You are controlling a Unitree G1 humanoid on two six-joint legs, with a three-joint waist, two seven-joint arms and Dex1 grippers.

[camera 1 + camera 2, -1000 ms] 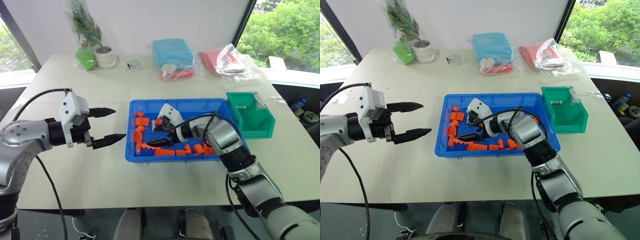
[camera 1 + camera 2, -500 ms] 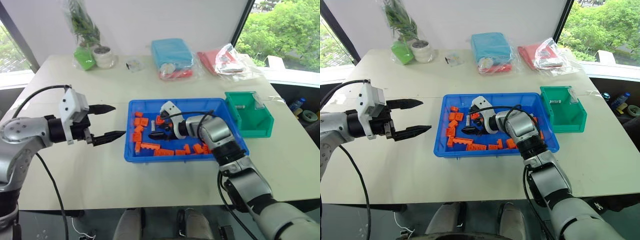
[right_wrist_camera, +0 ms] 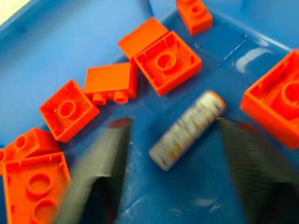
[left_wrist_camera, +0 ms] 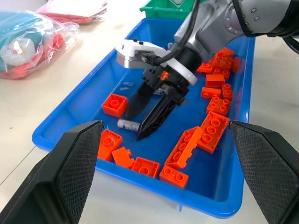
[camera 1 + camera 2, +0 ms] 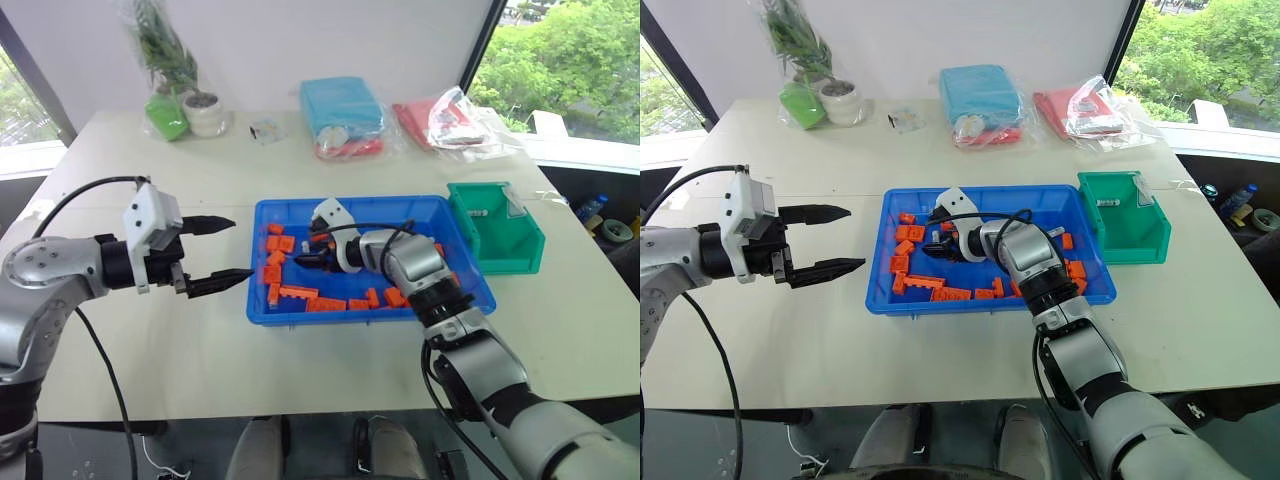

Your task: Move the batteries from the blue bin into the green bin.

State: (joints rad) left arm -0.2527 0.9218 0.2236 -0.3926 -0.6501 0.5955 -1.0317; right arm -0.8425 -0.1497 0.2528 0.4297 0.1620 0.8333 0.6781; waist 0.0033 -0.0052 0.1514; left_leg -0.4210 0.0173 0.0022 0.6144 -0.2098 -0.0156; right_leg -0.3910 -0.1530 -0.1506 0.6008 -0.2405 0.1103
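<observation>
1. Centrally, the blue bin [image 5: 262, 300] is a wide, shallow tray of glossy bright-blue plastic with a raised rim, resting on a pale matt tabletop [image 5: 150, 360].
2. Scattered over its floor are orange bricks [image 4: 209, 132], hard plastic blocks with round studs; some lie stud-side up, others show their hollow undersides.
3. One battery [image 3: 188, 129], a small silver-grey metal cylinder with a finely marked surface and one orange-tinted end, lies flat on the bin floor among the bricks, in the half of the bin farther from the green bin.
4. Its long axis runs level along the bin floor; in the right wrist view it lies crosswise between the two fingers.
5. The right gripper [image 4: 148, 117] points down into the bin, fingers tapering to dark points and standing narrowly apart on either side of the battery; whether they touch it cannot be told.
6. The left gripper [image 5: 230, 250] hangs above the table just outside the bin's left wall, its two black, finely textured fingers spread wide and holding nothing.
7. The green bin [image 5: 520, 245], a small, deep, bright-green box with sloped walls, stands just beside the blue bin's right end.
</observation>
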